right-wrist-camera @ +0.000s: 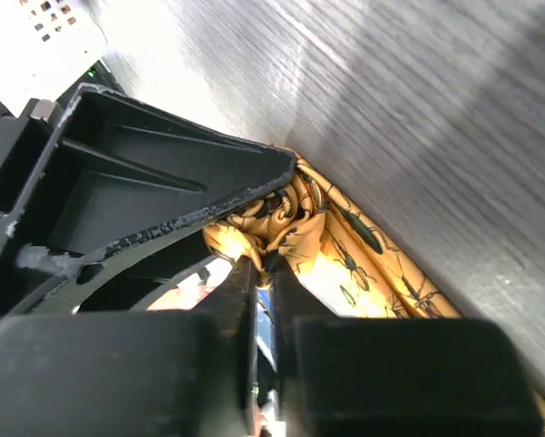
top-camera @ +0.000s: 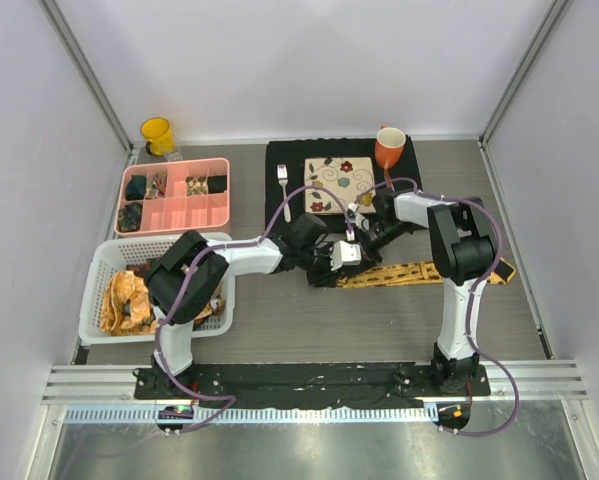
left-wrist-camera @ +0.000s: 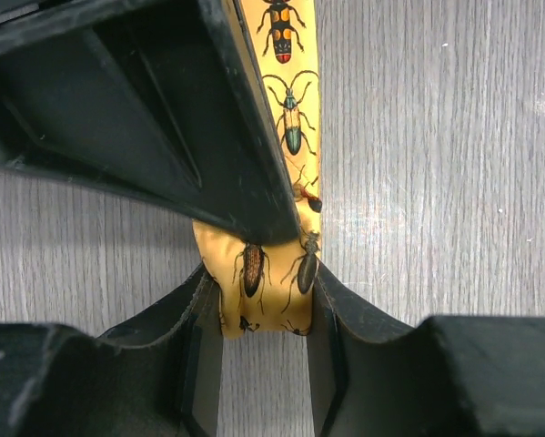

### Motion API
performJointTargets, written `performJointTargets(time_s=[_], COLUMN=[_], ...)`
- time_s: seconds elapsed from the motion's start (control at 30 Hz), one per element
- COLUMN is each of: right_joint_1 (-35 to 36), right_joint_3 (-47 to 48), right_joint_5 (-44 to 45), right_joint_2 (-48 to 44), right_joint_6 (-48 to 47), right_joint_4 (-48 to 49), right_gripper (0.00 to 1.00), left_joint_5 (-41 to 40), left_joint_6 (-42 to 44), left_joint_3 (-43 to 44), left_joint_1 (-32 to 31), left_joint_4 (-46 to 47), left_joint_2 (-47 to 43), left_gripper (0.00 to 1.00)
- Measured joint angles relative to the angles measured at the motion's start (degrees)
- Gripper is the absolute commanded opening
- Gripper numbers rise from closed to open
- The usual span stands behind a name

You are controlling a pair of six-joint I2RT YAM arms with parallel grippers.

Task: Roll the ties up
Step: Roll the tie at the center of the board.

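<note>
On your grey surface (top-camera: 309,330), just near-side of the black mat (top-camera: 289,155) with plate (top-camera: 339,185), fork (top-camera: 284,190) and mug (top-camera: 389,148), the beetle-print tie (top-camera: 409,272) has its rolled end clamped by the left gripper (left-wrist-camera: 263,305) and pinched by the right gripper (right-wrist-camera: 265,273).

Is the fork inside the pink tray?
No, the fork lies on the black mat, outside the pink tray.

Even overhead light keeps the top view sharp, with glare on the metal sheet (top-camera: 379,450). At the left wrist the tie (left-wrist-camera: 290,118) is crisp; at the right, glare washes the table (right-wrist-camera: 254,64).
</note>
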Motion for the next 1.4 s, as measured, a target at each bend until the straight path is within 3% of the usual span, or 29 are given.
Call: performJointTargets(time_s=[0.03,0.13,0.53,0.67,0.8,0.87,0.9,1.0,1.1,1.23,1.4], right_joint_1=[-0.02,-0.26,-3.34,-3.34,-3.39,-3.41,-3.37,-3.23,-2.78,-0.98,-1.03], right_joint_3=[0.0,-0.26,-2.01,-2.1,-2.69,-2.97,-3.02,-2.95,-2.56,-1.27,0.0], right_joint_5=[-0.15,1.07,6.93,7.02,6.56,6.1,5.9,5.77,5.86,5.57,5.01], right_joint_2=[0.02,0.02,0.15,0.2,0.17,0.17,0.17,0.17,0.2,0.24,-0.59], right_joint_6=[0.33,0.42,0.48,0.57,0.57,0.59,0.59,0.81,1.31,2.08,1.07], right_joint_4=[-0.02,0.26,0.39,0.57,1.29,1.64,1.75,1.99,1.99,2.73,2.12], right_gripper=[0.01,0.01,0.01,0.01,0.01,0.01,0.01,0.02,0.12,0.36,0.46], left_joint_5=[-0.04,-0.22,-0.5,1.7,3.1,3.69,3.74,4.85,3.85,0.39,-2.67], left_joint_6=[0.04,0.24,-1.75,-3.76,-7.63,-8.85,-9.33,-9.14,-7.48,-3.56,0.04], left_joint_3=[0.09,0.2,0.61,0.61,0.92,1.18,1.51,1.88,1.86,-0.31,-1.27], left_joint_1=[-0.02,-0.09,-0.04,0.02,0.02,-0.02,-0.07,-0.39,-0.59,-0.68,-0.68], left_joint_4=[-0.13,-0.46,0.33,3.85,9.07,11.69,12.07,10.84,9.05,7.13,4.0], left_joint_2=[0.0,0.0,0.04,0.48,2.75,4.63,4.96,5.2,4.42,1.62,-0.52], left_gripper=[0.47,0.56,0.77,0.8,0.73,0.59,0.48,0.31,0.24,0.23,0.27])
